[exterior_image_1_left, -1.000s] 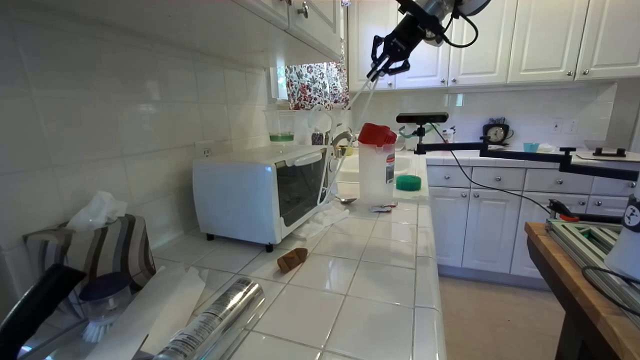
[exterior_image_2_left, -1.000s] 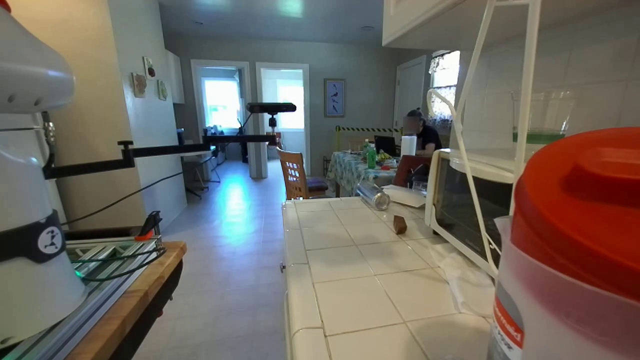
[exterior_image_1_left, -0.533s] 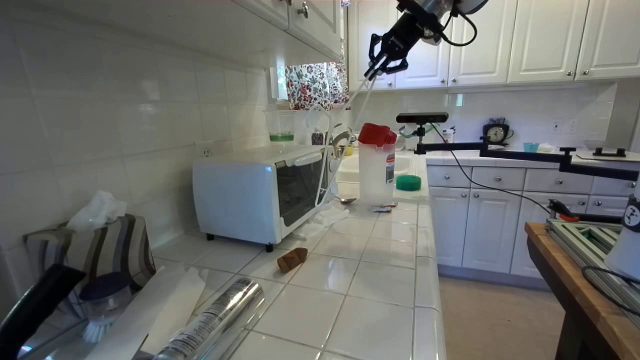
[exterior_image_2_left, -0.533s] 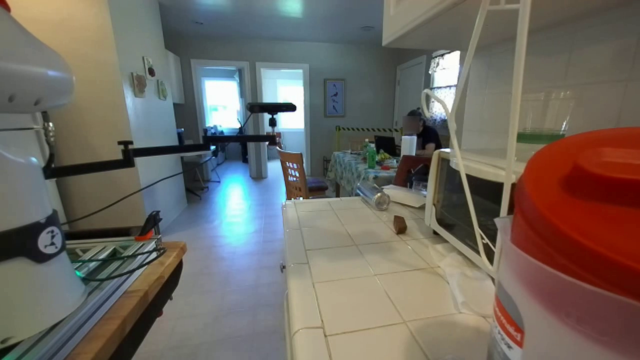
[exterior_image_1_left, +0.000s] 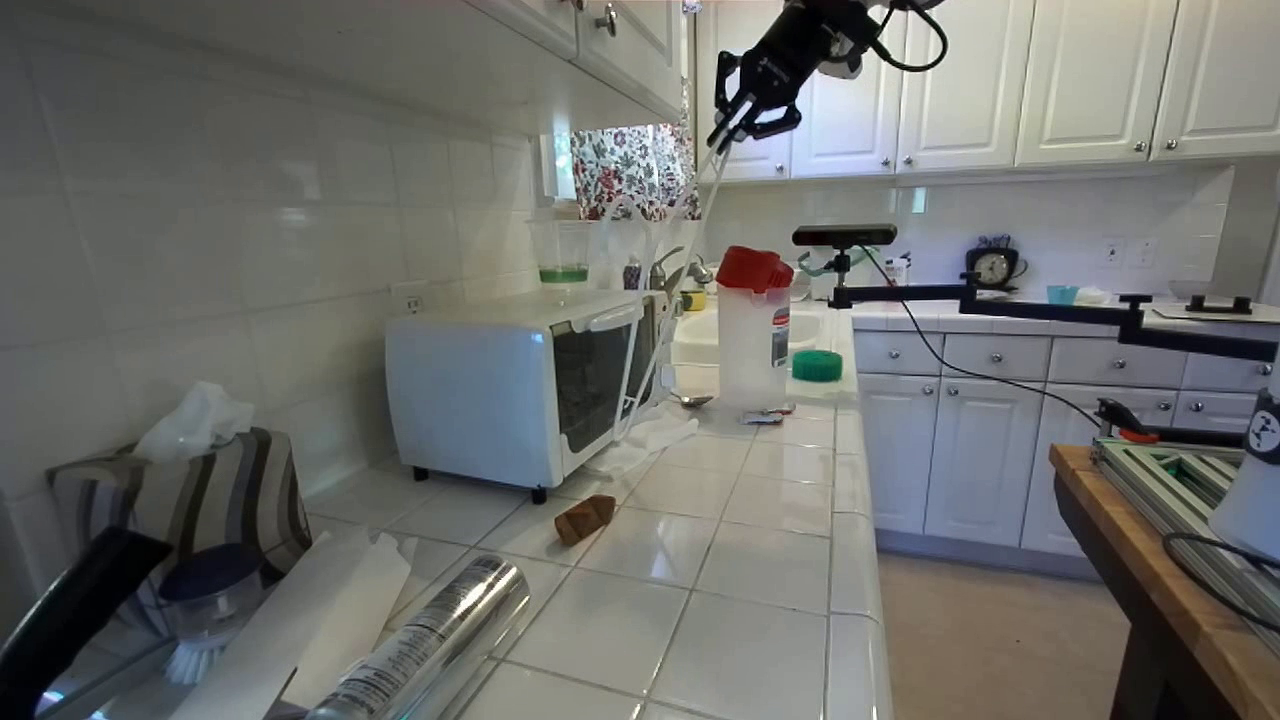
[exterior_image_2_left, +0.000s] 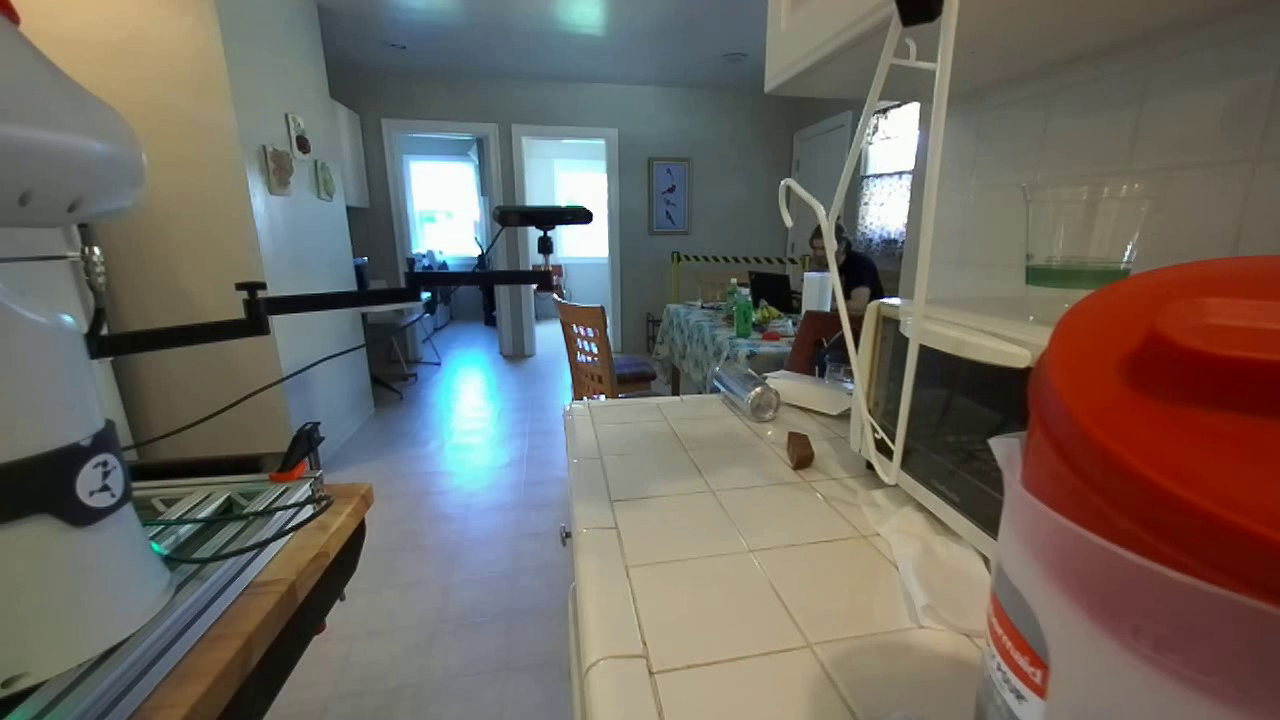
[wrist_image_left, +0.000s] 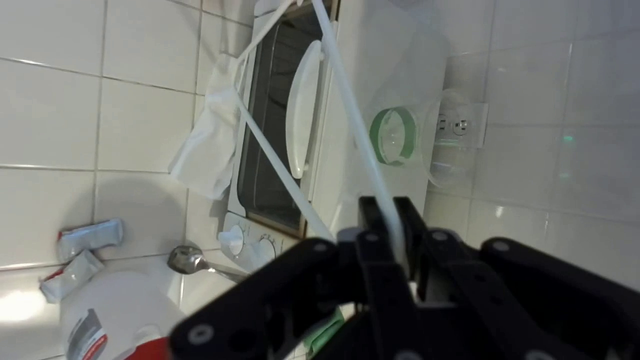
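"Before the one oven (exterior_image_1_left: 470, 385), what's there?"
"One white hanger (wrist_image_left: 360, 130), pinched by the gripper (wrist_image_left: 387, 215). Two packets (wrist_image_left: 92, 241) lie on the counter (wrist_image_left: 145, 125)."
"And the arm (exterior_image_1_left: 838, 20)?"
"Up high, slanting downward."

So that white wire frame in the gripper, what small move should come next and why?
I'd probably ease the gripper slightly away from the toaster oven, jaws shut: they grip the white wire frame, whose lower end hangs by the oven door; contact there is unclear.
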